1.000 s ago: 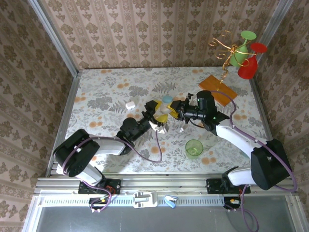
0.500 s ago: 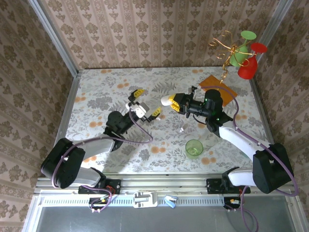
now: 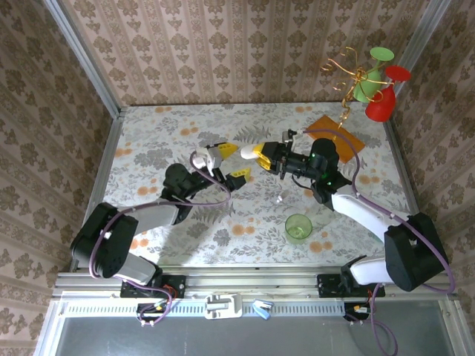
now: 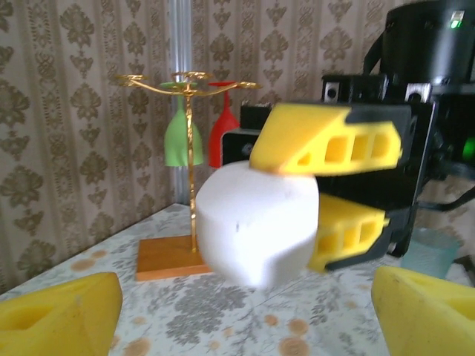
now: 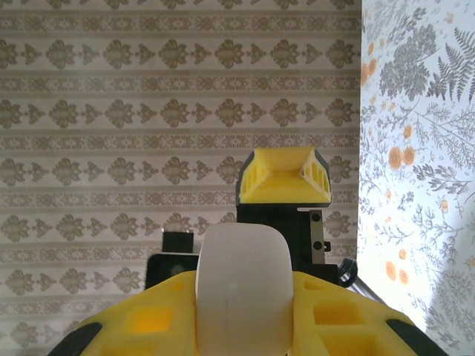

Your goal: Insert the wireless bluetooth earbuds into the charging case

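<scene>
Right hand [image 3: 256, 153] is pinching what looks like the charging case [image 4: 256, 226], print too blurry to read, left hand [image 3: 230, 162] wide open at its 8 o'clock.

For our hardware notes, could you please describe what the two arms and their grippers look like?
Both the left arm and the right arm have black joint housings and pale link shells, with a purple cable looping along each. The left gripper and right gripper carry yellow wedge-shaped fingers with cut-outs, on black bodies. A green light glows on the right wrist.
</scene>
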You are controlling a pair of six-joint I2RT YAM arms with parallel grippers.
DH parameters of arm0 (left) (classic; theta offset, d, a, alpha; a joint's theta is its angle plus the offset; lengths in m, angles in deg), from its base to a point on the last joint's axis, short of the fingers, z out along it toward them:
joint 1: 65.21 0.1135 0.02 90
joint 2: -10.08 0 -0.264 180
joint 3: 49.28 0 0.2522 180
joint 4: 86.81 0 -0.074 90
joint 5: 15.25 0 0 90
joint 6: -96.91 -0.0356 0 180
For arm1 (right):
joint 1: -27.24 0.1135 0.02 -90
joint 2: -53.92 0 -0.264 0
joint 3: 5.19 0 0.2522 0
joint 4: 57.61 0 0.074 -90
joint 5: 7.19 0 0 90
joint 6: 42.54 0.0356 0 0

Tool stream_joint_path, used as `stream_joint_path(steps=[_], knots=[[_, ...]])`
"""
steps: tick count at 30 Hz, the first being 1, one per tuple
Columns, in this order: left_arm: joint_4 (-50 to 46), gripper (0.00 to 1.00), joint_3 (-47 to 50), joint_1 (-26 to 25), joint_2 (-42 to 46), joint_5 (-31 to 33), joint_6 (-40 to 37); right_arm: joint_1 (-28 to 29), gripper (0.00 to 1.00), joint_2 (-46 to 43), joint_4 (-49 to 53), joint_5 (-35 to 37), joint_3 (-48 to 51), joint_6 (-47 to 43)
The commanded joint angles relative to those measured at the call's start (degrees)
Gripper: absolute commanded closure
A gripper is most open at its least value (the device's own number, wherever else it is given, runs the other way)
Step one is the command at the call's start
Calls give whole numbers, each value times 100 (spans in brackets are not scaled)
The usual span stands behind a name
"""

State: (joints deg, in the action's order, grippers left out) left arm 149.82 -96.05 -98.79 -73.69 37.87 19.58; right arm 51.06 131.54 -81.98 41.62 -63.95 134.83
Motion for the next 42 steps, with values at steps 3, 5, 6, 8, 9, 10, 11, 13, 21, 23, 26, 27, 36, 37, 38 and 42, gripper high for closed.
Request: stream_joint_path(steps=[3, 5, 6, 8, 9, 10, 11, 13, 21, 23, 26, 27, 36, 37, 38, 42], knots=[[307, 20, -247, 54, -26, -467, 543, 122, 89, 119, -297, -99, -254, -82], [326, 25, -258, 54, -42, -559, 435, 156, 89, 174, -467, -158, -277, 28], [334, 27, -250, 54, -40, -566, 384, 167, 89, 295, -602, -195, -281, 114], [344, 31, -240, 54, -25, -558, 285, 185, 89, 454, -910, -241, -272, 319], [347, 33, -239, 54, -17, -546, 279, 198, 89, 493, -1021, -233, -269, 385], [352, 35, -240, 54, 0, -537, 267, 203, 89, 537, -1107, -233, -258, 433], [354, 37, -241, 54, 9, -539, 245, 212, 89, 572, -1177, -232, -265, 473], [357, 41, -233, 54, 39, -540, 212, 220, 89, 618, -1316, -237, -272, 564], [379, 44, -170, 54, 45, -608, -27, 228, 90, 751, -1705, -216, -248, 892], [379, 43, -170, 54, 51, -611, -77, 229, 90, 751, -1788, -198, -228, 934], [379, 41, -170, 54, 45, -590, -106, 238, 90, 733, -1919, -189, -220, 949], [375, 41, -170, 58, 40, -560, -86, 231, 90, 712, -1885, -185, -231, 923], [379, 48, -205, 89, 61, -499, 51, 240, 90, 596, -1568, -180, -181, 724], [379, 50, -205, 90, 75, -487, 52, 242, 90, 605, -1536, -180, -172, 715], [383, 52, -201, 91, 83, -493, 60, 247, 90, 604, -1509, -179, -176, 703], [379, 63, -214, 89, 89, -529, 61, 273, 90, 612, -1480, -172, -194, 692]])
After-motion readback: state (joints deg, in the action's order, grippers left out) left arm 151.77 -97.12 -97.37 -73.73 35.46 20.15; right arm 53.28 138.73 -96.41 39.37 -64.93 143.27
